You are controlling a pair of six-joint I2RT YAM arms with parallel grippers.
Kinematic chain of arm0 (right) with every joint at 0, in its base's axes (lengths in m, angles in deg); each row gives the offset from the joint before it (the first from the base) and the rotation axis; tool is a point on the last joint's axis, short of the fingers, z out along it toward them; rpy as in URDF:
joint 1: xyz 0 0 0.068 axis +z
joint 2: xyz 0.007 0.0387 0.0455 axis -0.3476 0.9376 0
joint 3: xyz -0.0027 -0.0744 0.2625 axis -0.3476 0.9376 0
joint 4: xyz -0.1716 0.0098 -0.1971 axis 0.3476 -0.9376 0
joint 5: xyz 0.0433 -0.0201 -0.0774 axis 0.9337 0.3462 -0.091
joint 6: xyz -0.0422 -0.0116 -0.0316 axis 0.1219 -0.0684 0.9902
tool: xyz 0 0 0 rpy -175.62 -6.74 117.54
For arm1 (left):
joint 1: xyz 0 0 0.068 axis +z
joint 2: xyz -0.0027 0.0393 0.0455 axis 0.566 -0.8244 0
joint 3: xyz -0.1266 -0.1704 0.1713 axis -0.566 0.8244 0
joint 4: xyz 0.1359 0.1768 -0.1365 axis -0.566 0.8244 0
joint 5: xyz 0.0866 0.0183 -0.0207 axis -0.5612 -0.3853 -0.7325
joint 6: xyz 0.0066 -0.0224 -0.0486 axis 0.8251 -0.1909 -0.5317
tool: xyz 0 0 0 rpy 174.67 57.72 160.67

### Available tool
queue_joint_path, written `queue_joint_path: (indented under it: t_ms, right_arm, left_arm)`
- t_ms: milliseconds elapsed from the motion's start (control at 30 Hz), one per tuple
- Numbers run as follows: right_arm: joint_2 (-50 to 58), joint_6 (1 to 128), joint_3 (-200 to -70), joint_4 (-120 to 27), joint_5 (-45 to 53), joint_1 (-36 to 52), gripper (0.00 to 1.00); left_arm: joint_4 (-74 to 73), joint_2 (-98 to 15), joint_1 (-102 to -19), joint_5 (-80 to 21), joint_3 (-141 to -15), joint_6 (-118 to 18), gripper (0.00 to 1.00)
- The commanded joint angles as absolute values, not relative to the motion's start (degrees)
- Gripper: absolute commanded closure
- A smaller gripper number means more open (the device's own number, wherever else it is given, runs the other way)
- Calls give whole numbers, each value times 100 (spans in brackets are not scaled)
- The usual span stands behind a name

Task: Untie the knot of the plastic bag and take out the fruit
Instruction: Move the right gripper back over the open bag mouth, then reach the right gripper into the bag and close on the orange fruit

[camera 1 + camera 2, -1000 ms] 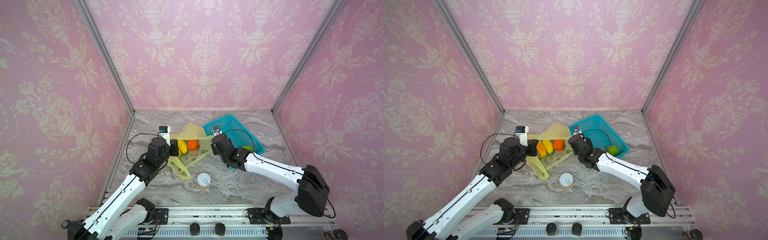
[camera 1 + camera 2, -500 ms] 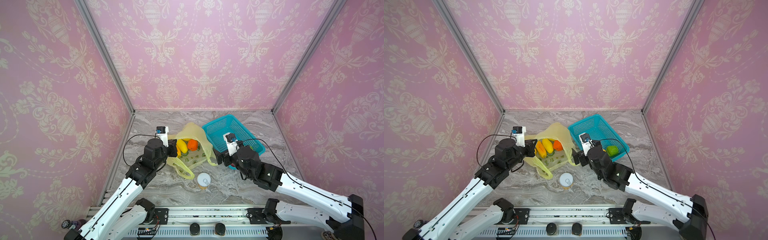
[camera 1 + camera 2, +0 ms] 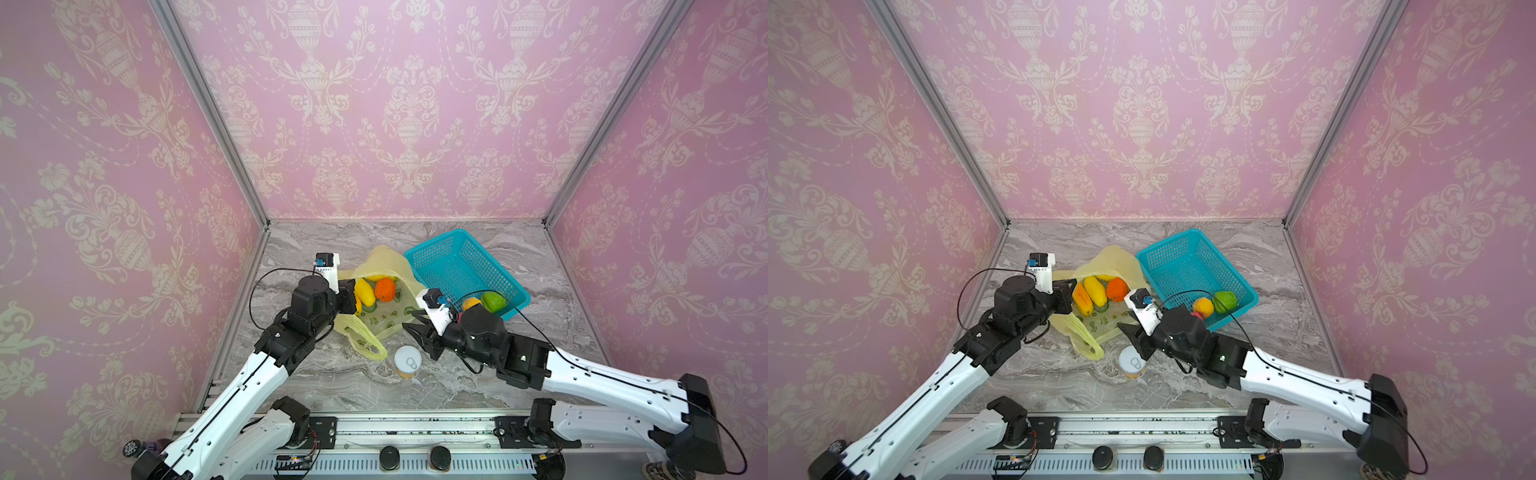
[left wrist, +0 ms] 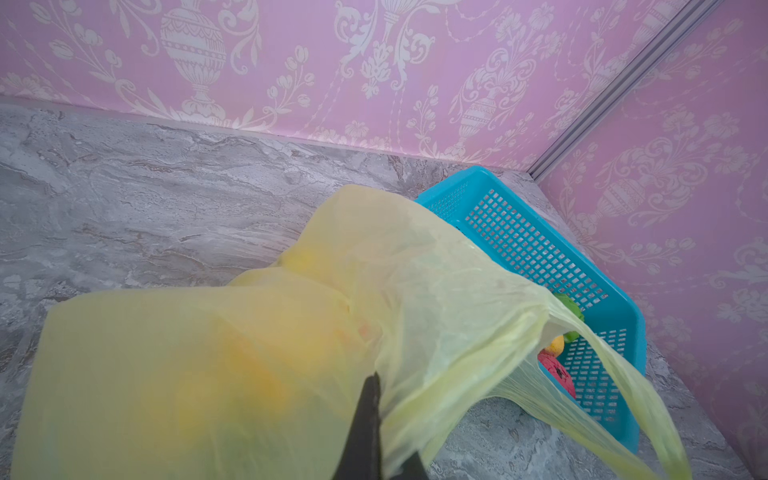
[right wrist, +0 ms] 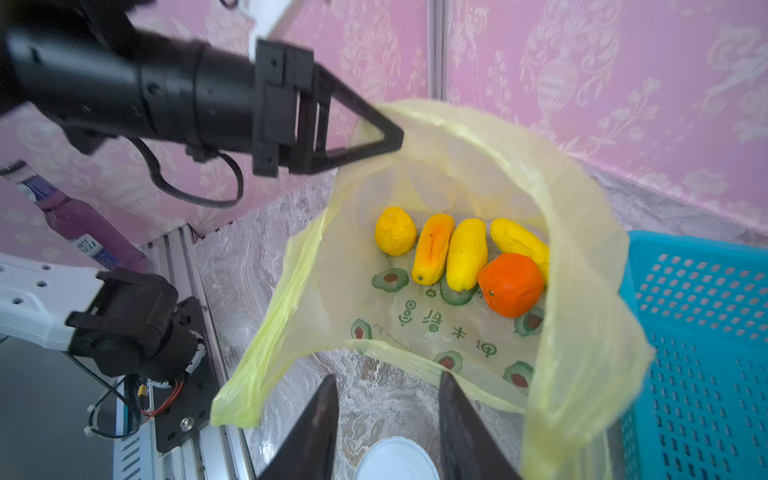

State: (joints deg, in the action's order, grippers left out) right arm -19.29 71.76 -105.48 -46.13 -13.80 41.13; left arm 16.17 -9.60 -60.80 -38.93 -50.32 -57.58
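Note:
The pale-yellow plastic bag [image 3: 384, 322] [image 5: 457, 332] lies on the marble top with its mouth held wide. My left gripper [image 3: 352, 297] [image 4: 376, 376] is shut on the bag's rim and lifts it. Inside lie fruit: a lemon [image 5: 395, 230], three yellow oblong pieces [image 5: 466, 253] and an orange round [image 5: 510, 284]. My right gripper [image 3: 415, 337] [image 5: 388, 376] hangs open and empty just in front of the bag's mouth, over the can. The knot is out of view; a handle loop [image 3: 368, 343] lies loose.
A turquoise basket [image 3: 457, 257] stands right of the bag, touching it, and holds a green fruit [image 3: 493, 301], an orange-yellow one [image 3: 471, 303] and a pink-red one [image 4: 559, 372]. A white-lidded can [image 3: 407, 362] stands below my right gripper. A purple bottle [image 5: 79, 224] stands beyond the left rail.
My right gripper has drawn back from the bag's right side and swung to the front, over the can, opening wide and then narrowing. The left gripper keeps the bag's rim lifted.

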Motion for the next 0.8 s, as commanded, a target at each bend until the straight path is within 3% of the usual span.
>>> queue_joint_path:
  t_ms: [0,133,300,467,767]
  right_arm:
    - [-1330,6894,-10848,-4433,-1726,4127,63]
    - [-410,6732,-11297,-4400,-1719,4127,67]
    - [602,6497,-11996,-4734,-2696,4121,62]
    - [1778,6352,-12749,-4716,-3687,4068,44]
    - [3543,5860,-13952,-4537,-4280,3612,17]
  left_arm:
    - [1771,-854,-6031,-3874,-5150,-5772,100]
    - [1757,-730,-6031,-3907,-5086,-5774,100]
    - [1860,-665,-6031,-3868,-5167,-5762,100]
    - [1778,-620,-6031,-3798,-5127,-5756,100]
    - [1830,-628,-6031,-3694,-5202,-5731,100]
